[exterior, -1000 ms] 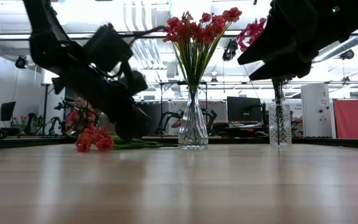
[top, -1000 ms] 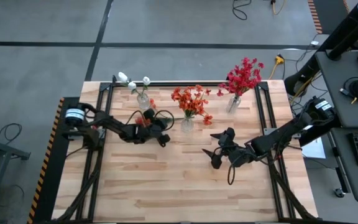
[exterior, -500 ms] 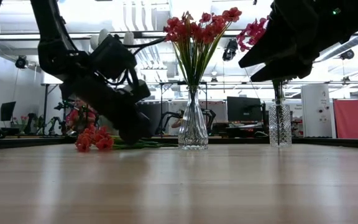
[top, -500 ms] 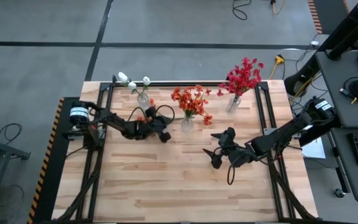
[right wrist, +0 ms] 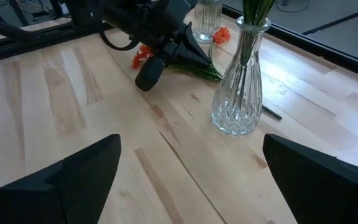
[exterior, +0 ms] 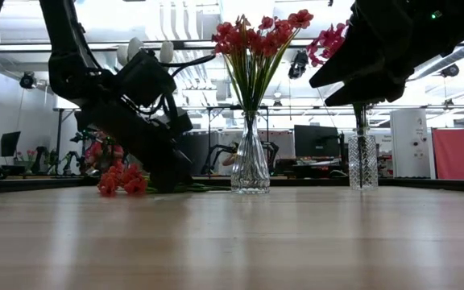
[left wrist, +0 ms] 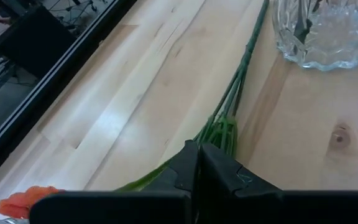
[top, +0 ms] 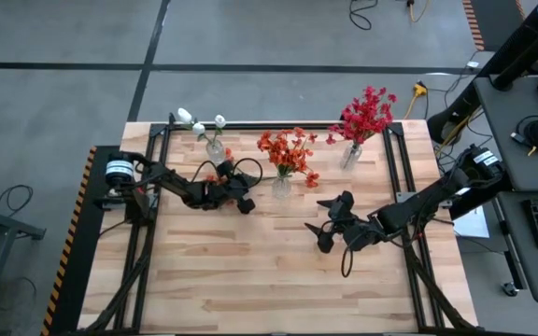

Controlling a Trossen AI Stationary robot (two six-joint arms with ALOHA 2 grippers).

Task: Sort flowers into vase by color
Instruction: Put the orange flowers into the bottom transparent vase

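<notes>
The left gripper (top: 247, 204) is low over the wooden surface (top: 250, 271), just beside the middle vase (top: 281, 188) on the side toward the white-flower vase (top: 215, 149). In the left wrist view its fingers (left wrist: 219, 169) are pressed fully together at the green stems (left wrist: 232, 102) of the loose orange flower spray (exterior: 122, 180), which lies flat on the surface. Whether the stems are actually pinched between the tips cannot be told; the tips sit right at the point where the stems bunch. The spray's stems run toward the foot of the middle vase, and its orange blooms lie on the far side of the left gripper from that vase, near the white-flower vase.

The middle vase stands upright and holds orange flowers (top: 288, 152). The white-flower vase holds white blooms (top: 194, 121). On the other side of the middle vase, near the back edge, the third vase (top: 350, 155) holds crimson-red flowers (top: 367, 112).

The right gripper (top: 327, 227) waits above the surface, in front of the middle vase and toward the crimson vase's side, its fingers (right wrist: 82, 171) spread wide and holding nothing.
</notes>
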